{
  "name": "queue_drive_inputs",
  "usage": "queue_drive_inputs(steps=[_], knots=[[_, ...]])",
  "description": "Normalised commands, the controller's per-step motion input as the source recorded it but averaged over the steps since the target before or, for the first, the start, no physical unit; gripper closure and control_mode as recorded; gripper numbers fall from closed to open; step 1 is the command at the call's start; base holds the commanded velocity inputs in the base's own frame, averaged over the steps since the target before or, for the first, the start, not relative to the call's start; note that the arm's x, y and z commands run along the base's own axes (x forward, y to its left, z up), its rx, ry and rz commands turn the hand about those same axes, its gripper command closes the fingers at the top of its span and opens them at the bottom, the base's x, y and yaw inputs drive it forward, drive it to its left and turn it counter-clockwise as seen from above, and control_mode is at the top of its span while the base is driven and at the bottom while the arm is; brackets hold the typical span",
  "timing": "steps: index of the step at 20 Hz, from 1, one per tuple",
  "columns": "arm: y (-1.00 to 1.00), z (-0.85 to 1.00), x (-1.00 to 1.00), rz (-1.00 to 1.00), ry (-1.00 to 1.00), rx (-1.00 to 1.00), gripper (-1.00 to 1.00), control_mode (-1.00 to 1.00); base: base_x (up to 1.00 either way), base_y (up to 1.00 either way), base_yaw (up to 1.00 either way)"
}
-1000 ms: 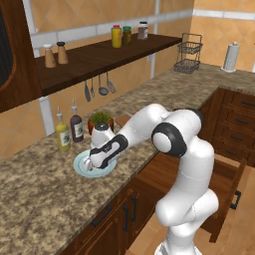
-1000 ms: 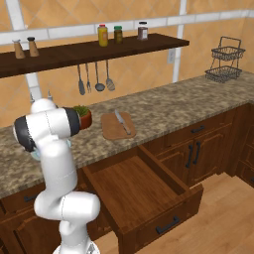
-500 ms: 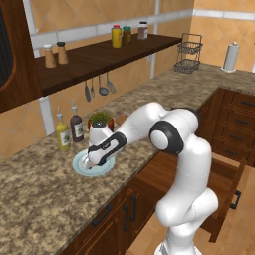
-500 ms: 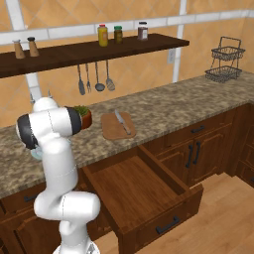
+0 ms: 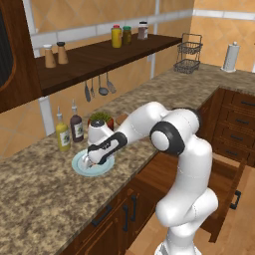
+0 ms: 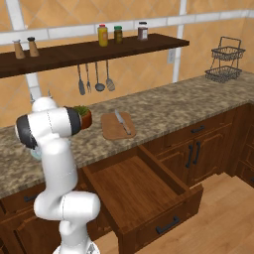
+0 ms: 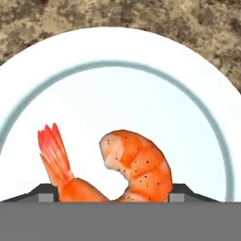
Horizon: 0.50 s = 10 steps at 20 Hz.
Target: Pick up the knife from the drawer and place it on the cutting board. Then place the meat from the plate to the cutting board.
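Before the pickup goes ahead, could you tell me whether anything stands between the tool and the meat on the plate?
Nothing visible does. In the hand view the meat lies on the plate between the two fingertips, with only bare plate around it. The tool is low over the plate.

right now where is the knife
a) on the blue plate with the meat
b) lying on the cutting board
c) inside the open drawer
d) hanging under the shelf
b: in the right base view the knife lies flat on the cutting board on the counter, while the open drawer below it shows bare wood inside.
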Motion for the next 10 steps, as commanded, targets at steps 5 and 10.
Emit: queue_drive_inputs(steps=[5,10], knots=[[-0.33,0.27,0.00,-0.02,-0.06,0.00,1.00,-1.00,0.00,0.00,0.00],[-0.67,0.43,0.00,-0.06,0.00,0.01,1.00,-1.00,0.00,0.00,0.00]])
